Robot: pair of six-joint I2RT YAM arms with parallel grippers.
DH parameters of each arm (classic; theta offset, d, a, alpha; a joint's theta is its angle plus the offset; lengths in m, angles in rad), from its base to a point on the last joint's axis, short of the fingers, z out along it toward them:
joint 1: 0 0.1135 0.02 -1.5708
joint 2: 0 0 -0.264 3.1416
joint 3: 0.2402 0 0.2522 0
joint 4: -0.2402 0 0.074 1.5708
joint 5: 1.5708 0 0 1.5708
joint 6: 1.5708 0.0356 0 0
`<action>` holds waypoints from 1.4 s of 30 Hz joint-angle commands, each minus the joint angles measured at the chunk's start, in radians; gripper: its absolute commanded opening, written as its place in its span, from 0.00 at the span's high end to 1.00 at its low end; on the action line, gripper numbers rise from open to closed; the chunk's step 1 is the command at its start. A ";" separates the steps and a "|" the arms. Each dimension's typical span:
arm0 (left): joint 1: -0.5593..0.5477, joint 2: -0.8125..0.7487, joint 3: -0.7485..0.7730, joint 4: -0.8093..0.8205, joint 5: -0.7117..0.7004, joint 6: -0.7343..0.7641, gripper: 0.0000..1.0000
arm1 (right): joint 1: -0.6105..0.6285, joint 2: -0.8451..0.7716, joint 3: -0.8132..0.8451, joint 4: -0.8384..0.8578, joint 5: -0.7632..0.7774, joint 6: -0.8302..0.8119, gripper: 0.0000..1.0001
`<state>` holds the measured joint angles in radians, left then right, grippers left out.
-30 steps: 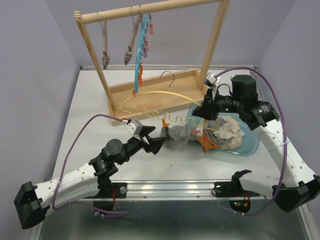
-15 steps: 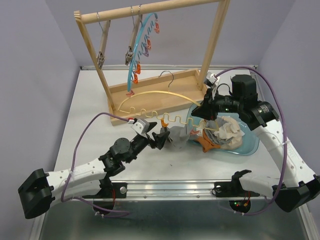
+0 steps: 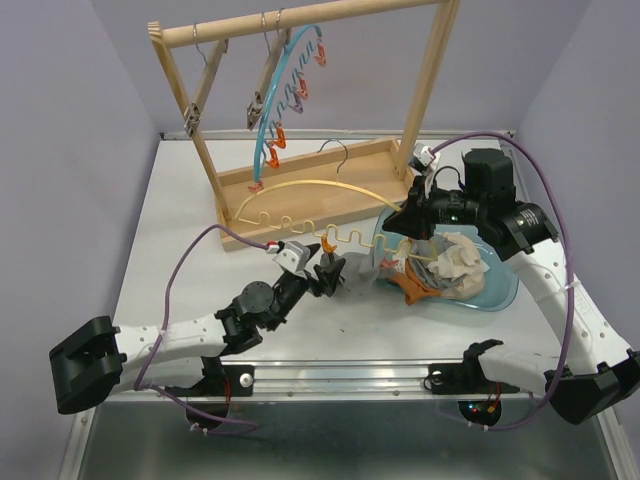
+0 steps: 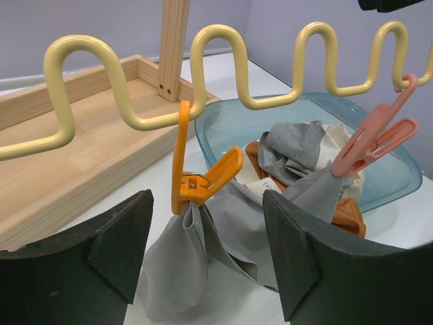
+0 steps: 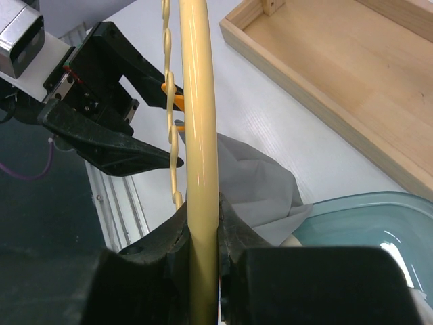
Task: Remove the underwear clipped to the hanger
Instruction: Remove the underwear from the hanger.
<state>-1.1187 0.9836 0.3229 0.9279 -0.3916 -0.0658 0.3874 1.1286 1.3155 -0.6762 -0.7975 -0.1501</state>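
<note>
Stretching forward, left tool [image 3: 326, 270] gapes at underwear [image 4: 177, 264] clipped to hanger [image 5: 198, 101].

One wooden rack [image 3: 432, 80] stands on the tabletop [image 3: 180, 230], with three hangers on its bar: one blue hanger [image 3: 266, 120] and two tan clamp hangers [image 3: 258, 105]. One yellow wavy hanger [image 4: 216, 74] carries two clips, one orange clip [image 4: 203, 179] and one pink clip [image 4: 375, 142], both pinning one grey garment [image 4: 183, 271]. One blue tub [image 3: 497, 288] holds one heap of garments [image 4: 298, 152] in three colours, their number unclear.
</note>
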 commanded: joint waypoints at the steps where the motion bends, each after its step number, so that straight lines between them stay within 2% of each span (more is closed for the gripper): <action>1: -0.027 0.019 0.053 0.149 -0.116 0.044 0.25 | 0.007 -0.026 0.037 0.095 -0.039 0.017 0.99; 9: -0.062 0.067 0.080 0.201 -0.200 0.084 0.31 | 0.007 -0.030 0.025 0.101 -0.037 0.017 0.99; 12: -0.066 0.078 0.088 0.203 -0.216 0.086 0.37 | 0.007 -0.032 0.025 0.101 -0.034 0.017 0.99; 15: -0.067 0.086 0.093 0.203 -0.220 0.089 0.49 | 0.007 -0.035 0.021 0.101 -0.035 0.017 0.99; 16: -0.067 0.086 0.093 0.203 -0.219 0.090 0.57 | 0.007 -0.033 0.019 0.101 -0.034 0.017 0.99; 18: -0.066 0.086 0.093 0.203 -0.214 0.092 0.66 | 0.008 -0.036 0.018 0.101 -0.034 0.017 1.00; 19: -0.066 0.084 0.091 0.203 -0.208 0.095 0.76 | 0.008 -0.038 0.016 0.101 -0.032 0.017 0.99; 22: -0.067 0.073 0.088 0.201 -0.184 0.100 0.92 | 0.007 -0.036 0.016 0.101 -0.031 0.017 0.99; 24: -0.067 0.066 0.082 0.198 -0.167 0.100 0.92 | 0.007 -0.035 0.013 0.102 -0.029 0.015 1.00; 26: -0.069 0.043 0.074 0.180 -0.145 0.090 0.81 | 0.007 -0.033 0.013 0.102 -0.020 0.012 0.99; 27: -0.067 0.033 0.071 0.172 -0.139 0.084 0.72 | 0.007 -0.033 0.010 0.102 -0.017 0.011 1.00; 28: -0.067 0.006 0.065 0.161 -0.133 0.078 0.56 | 0.007 -0.032 0.010 0.102 -0.006 0.007 0.99; 31: -0.067 -0.063 0.055 0.086 -0.109 0.032 0.33 | 0.008 -0.029 0.005 0.102 0.006 0.003 0.99; 34: -0.067 -0.146 0.045 -0.009 -0.086 -0.003 0.25 | 0.007 -0.023 0.007 0.102 0.009 0.001 0.99; 42: -0.070 -0.321 0.013 -0.233 -0.007 -0.035 0.23 | 0.007 -0.006 0.010 0.106 0.014 0.001 0.99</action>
<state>-1.1831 0.7151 0.3599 0.7910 -0.4515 -0.0807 0.3874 1.1275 1.3148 -0.6579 -0.7731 -0.1501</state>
